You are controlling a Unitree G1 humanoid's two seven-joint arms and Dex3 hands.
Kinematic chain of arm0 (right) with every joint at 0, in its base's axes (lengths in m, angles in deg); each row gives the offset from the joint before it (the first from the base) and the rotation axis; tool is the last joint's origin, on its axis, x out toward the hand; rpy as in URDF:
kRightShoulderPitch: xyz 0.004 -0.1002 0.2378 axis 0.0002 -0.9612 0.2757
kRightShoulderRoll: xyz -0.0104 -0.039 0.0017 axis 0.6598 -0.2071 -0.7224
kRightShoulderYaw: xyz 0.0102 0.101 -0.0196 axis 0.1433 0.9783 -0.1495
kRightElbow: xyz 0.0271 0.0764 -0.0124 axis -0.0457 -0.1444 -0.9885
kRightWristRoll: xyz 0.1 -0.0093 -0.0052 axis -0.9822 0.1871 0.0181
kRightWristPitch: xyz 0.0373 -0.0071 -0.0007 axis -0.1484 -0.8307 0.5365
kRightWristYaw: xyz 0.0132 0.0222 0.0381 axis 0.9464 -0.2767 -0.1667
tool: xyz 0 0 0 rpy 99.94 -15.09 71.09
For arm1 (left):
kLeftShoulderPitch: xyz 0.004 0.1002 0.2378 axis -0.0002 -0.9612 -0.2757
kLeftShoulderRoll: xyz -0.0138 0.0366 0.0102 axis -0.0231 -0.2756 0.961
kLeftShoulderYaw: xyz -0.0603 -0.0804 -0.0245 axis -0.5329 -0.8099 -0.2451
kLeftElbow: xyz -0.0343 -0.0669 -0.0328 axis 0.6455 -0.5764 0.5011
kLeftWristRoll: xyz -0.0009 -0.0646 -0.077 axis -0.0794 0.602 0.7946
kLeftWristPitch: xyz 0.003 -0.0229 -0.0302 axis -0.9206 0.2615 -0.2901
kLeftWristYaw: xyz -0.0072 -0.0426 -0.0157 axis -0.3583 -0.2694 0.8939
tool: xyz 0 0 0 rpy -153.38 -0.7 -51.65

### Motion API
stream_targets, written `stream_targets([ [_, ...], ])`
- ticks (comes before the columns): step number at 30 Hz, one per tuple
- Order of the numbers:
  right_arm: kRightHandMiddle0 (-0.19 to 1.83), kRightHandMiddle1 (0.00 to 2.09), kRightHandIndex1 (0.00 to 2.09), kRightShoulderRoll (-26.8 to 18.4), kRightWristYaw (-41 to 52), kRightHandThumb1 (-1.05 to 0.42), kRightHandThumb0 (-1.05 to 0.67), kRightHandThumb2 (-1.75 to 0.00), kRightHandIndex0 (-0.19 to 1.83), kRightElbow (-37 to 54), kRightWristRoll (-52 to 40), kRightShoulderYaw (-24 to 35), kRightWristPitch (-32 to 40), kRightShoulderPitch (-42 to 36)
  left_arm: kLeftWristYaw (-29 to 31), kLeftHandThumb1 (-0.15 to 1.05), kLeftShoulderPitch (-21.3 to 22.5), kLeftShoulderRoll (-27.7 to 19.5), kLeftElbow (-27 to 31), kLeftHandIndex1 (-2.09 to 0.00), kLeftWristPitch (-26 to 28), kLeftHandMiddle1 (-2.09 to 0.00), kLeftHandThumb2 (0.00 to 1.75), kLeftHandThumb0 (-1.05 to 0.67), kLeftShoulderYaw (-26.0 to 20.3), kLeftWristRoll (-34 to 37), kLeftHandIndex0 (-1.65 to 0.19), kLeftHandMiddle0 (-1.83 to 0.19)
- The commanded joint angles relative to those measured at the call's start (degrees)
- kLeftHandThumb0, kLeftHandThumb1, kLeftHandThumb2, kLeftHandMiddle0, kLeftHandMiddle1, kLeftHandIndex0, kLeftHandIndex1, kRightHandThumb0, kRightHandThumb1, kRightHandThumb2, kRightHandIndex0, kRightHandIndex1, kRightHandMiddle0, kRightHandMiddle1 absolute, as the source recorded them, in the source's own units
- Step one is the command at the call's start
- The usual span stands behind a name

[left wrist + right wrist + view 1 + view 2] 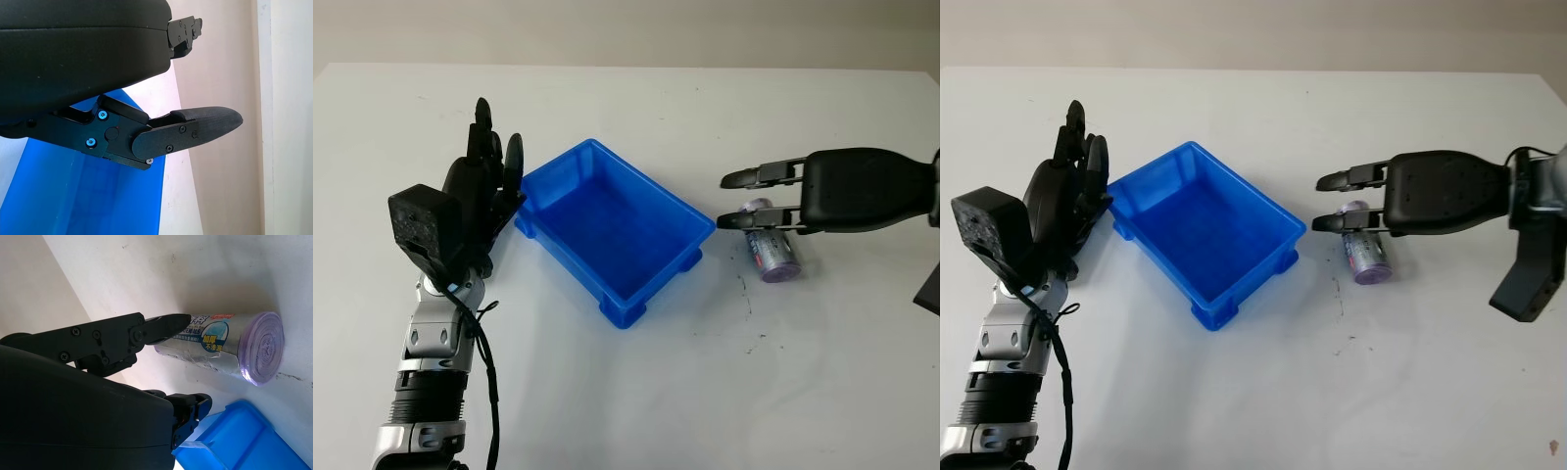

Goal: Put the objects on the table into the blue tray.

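Note:
A blue tray (690, 212) stands in the middle of the white table with nothing inside it. To its right lies a purple roll of bags (773, 256) in a printed wrapper, also seen end-on as a purple roll of bags (234, 346). My right hand (740, 200) hovers open just above and right of the roll, fingertips pointing at the tray; one finger (168, 324) reaches over the wrapper. My left hand (494, 162) is open, held level against the tray's left corner, with the tray wall (112, 196) right beside its fingers (205, 125).
The white table (705, 392) stretches in front of the tray, with a few dark specks near the roll. A pale wall runs along the table's far edge.

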Motion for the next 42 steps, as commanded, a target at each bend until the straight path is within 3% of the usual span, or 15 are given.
stream_targets([
  [1,0.28,0.08,0.06,0.05,-0.37,-1.0,-0.26,-0.05,0.26,-0.5,-0.4,-0.68,0.15,0.17,-0.17,1.05,0.14,0.21,1.23,0.0,-0.35,0.0,0.63,-0.79,0.17,-0.03,0.19,0.19],
  [13,0.21,0.04,0.05,0.92,2.32,-1.05,-0.22,-0.14,0.22,0.02,-1.58,-1.73,0.52,-0.49,-0.2,1.05,-0.17,0.28,1.81,0.0,0.22,0.0,0.63,-0.79,0.09,0.15,0.19,0.19],
  [22,0.27,0.08,0.08,0.5,4.02,-1.04,-0.23,-0.1,0.28,0.08,-2.8,-1.73,0.76,-1.69,-0.3,1.05,-0.55,0.21,2.8,0.0,0.79,0.0,0.64,-0.78,-0.12,0.01,0.19,0.19],
  [32,0.58,0.27,0.27,1.21,0.13,-0.94,-0.37,-0.04,0.67,-0.73,-3.2,-2.17,4.01,-4.63,-0.18,1.05,-0.83,0.18,3.53,0.0,0.72,0.0,0.63,-0.77,-0.24,0.19,0.19,0.19],
  [34,0.52,0.63,0.55,1.7,-0.89,-0.92,-0.38,-0.05,0.6,-1.29,-3.02,-2.69,4.22,-4.92,-0.39,1.05,-0.94,0.0,3.81,0.0,0.82,0.0,0.64,-0.77,-0.28,-0.11,0.19,0.19],
  [36,0.39,1.17,1.15,2.21,-1.32,-0.92,-0.38,-0.05,0.4,-1.68,-2.8,-3.13,4.39,-5.05,-0.51,1.05,-1.1,-0.21,4.18,0.0,1.08,0.0,0.62,-0.79,-0.44,-0.24,0.19,0.19],
  [39,0.32,1.52,1.69,2.82,-3.02,-0.92,-0.39,-0.05,0.3,-1.7,-2.5,-3.52,5.71,-5.49,-0.45,1.05,-1.41,-0.51,4.61,0.0,1.44,0.0,0.61,-0.8,-0.77,-0.19,0.19,0.19],
  [42,0.29,1.7,1.96,3.39,-3.6,-0.93,-0.39,-0.05,0.3,-1.74,-2.99,-3.46,6.25,-5.97,-0.41,1.05,-1.71,-0.85,5.19,0.0,1.9,0.0,0.61,-0.81,-0.77,-0.52,0.19,0.19],
])
